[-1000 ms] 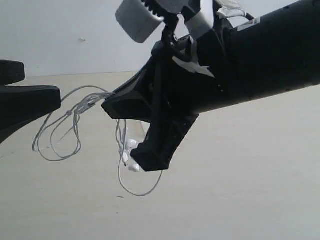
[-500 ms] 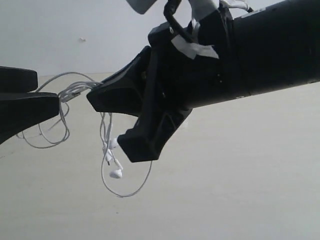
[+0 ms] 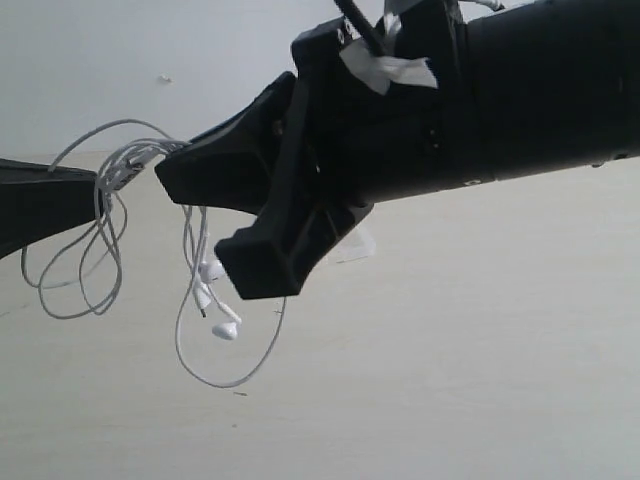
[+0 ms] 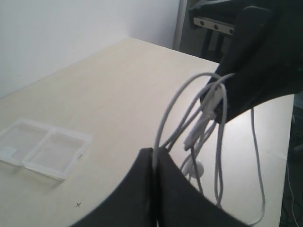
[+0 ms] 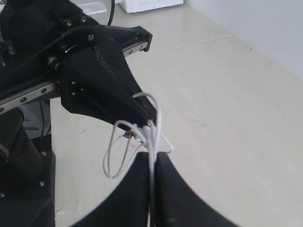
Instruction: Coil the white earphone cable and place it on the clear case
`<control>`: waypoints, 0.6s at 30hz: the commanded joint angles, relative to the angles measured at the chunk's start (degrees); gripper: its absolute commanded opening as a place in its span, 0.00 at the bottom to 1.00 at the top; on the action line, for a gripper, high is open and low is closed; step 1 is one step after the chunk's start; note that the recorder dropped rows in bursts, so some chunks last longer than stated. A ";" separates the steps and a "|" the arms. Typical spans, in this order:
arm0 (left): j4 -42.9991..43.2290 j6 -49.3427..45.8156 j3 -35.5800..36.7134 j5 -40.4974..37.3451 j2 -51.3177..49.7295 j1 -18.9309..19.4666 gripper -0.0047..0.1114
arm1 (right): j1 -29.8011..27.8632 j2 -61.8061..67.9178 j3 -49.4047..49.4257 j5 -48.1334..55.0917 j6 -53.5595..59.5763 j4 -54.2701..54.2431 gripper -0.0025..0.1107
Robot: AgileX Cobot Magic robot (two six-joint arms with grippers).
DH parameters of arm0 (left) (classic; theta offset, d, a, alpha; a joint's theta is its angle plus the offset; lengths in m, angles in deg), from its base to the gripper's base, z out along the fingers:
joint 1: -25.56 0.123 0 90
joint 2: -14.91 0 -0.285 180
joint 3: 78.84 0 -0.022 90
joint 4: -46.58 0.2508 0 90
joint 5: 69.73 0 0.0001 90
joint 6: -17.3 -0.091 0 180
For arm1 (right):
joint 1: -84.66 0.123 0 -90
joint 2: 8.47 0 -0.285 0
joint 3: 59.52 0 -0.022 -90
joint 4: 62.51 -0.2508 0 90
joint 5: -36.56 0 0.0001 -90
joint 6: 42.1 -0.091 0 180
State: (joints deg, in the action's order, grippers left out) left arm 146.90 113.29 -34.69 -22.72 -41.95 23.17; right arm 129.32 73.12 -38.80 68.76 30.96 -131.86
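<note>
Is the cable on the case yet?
No, the case lies empty and the cable hangs in the air, clear of it.

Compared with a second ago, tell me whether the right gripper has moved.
Yes. The right gripper has shifted left and slightly up; its tip now sits under the wall speck.

Soft, even room light, no hard shadows or glare spots. Exterior view: my right gripper (image 3: 170,172) and right arm (image 3: 540,90) sit dark against the pale table (image 3: 480,350) and wall (image 3: 100,60), crushed to near-black with little surface detail. My left gripper (image 3: 95,190) is the same, a dark wedge. White earphone cable (image 3: 126,163) reads clean but slightly soft. Left wrist view: left fingers (image 4: 137,189) close to lens, blurred; clear case (image 4: 45,146) low contrast, with a thin shadow on one edge. Right wrist view: right fingers (image 5: 177,198) blurred, table bright, mildly washed out.
</note>
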 commanded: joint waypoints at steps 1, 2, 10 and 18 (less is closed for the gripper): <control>-0.37 -0.05 -0.16 0.30 -0.29 0.06 0.04 | 0.01 -0.44 0.08 -0.41 1.85 -3.06 0.02; -0.37 -0.05 0.06 0.30 -0.29 0.06 0.04 | 0.01 -0.44 0.08 -0.41 2.53 -4.07 0.02; -1.37 -0.18 2.75 -0.04 -0.29 0.06 0.04 | 0.01 -0.44 0.08 -0.02 9.22 -13.15 0.02; -5.60 -3.16 3.03 1.16 -0.65 0.06 0.04 | 0.01 -0.33 0.08 1.06 14.90 -21.42 0.02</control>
State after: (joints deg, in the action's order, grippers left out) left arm 142.66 110.62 -32.10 -21.88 -42.16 23.17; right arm 129.32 73.12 -38.80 69.15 43.53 -149.91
